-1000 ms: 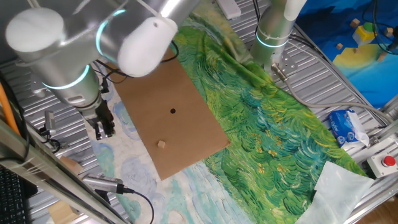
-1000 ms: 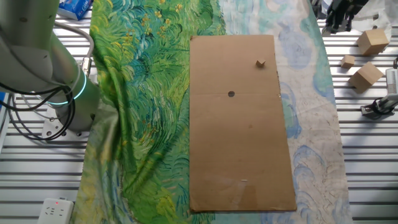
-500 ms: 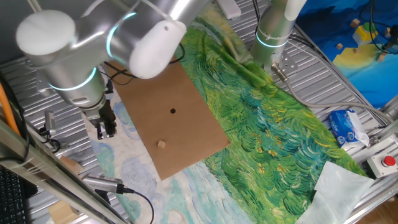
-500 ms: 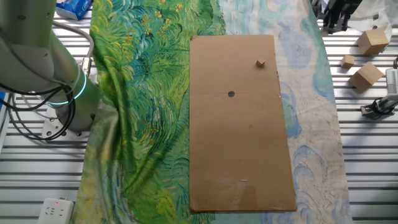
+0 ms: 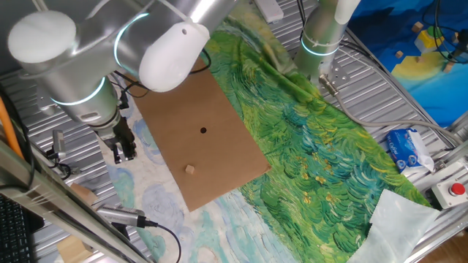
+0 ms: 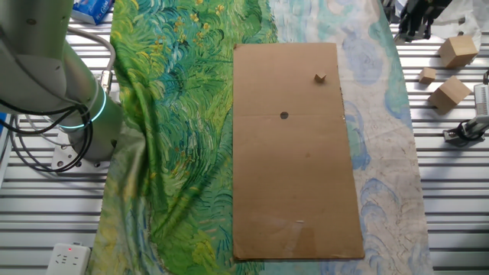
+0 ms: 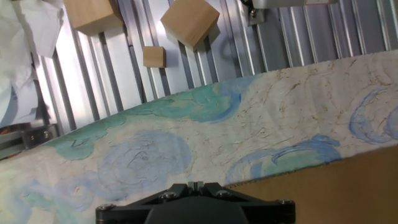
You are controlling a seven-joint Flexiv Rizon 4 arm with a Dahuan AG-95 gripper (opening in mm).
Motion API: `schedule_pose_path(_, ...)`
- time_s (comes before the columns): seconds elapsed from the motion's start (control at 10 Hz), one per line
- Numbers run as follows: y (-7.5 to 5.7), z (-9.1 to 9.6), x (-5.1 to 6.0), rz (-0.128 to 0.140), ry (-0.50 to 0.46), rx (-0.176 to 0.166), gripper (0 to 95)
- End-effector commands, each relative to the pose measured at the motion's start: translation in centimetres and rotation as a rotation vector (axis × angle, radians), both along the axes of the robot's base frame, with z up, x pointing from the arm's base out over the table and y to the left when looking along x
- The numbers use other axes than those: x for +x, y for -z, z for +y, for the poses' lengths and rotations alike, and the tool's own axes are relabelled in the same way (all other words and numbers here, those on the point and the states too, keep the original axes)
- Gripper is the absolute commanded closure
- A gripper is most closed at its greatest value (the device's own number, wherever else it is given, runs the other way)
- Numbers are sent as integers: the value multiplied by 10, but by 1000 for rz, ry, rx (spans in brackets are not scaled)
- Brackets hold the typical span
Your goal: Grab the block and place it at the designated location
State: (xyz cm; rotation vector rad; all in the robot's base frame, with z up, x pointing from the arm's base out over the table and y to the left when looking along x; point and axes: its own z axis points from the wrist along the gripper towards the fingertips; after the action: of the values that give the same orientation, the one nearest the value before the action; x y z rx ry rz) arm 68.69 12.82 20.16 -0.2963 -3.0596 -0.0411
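Tiny light-tan block (image 5: pixel 190 169) on the brown cardboard sheet (image 5: pixel 219 157), near that sheet's corner, resting flat and untouched. Same block (image 6: pixel 320 77) in the other fixed view close to the sheet's (image 6: pixel 298 191) far right corner, a little inside both edges. Black dot (image 5: pixel 202 131) marking the designated location near the sheet's middle, well apart from the block; dot (image 6: pixel 284 115) bare, on a faint crease across the cardboard.

Gripper (image 5: pixel 122 150) off the cardboard altogether, above the pale blue-swirled cloth (image 5: pixel 157 212) beside the sheet's edge, pointing down below the big grey arm joint (image 5: pixel 80 80). Black fingers close together with nothing between them, though too small and dark here to judge the gap for certain. In the other fixed view only a dark part of the gripper (image 6: pixel 416 19) at the top edge, beyond the sheet's far end and to the right of the block. Block therefore well apart from the hand, across a strip of cloth and a stretch of cardboard.

Hand view: black gripper body (image 7: pixel 196 202) at the bottom edge, fingertips meeting at a thin seam in the centre, holding nothing. Below it the swirled cloth (image 7: pixel 186 143), a corner of cardboard (image 7: pixel 348 186) at lower right, ribbed metal table (image 7: pixel 311 31) beyond. Block not in this view. Three loose wooden blocks on the metal: two large (image 7: pixel 92 14) (image 7: pixel 190 20), one small (image 7: pixel 154 56).

Green painted cloth (image 5: pixel 322 146) covering the table past the sheet's other long side.
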Motion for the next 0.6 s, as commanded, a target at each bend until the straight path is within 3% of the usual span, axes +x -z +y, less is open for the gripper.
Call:
schedule_pose_path(0.1,-1,1,1,36,18,30,950)
schedule_pose_path(0.3,-1,1,1,52,25,33,950)
schedule_pose_path(0.6,-1,1,1,53,24,35,950)
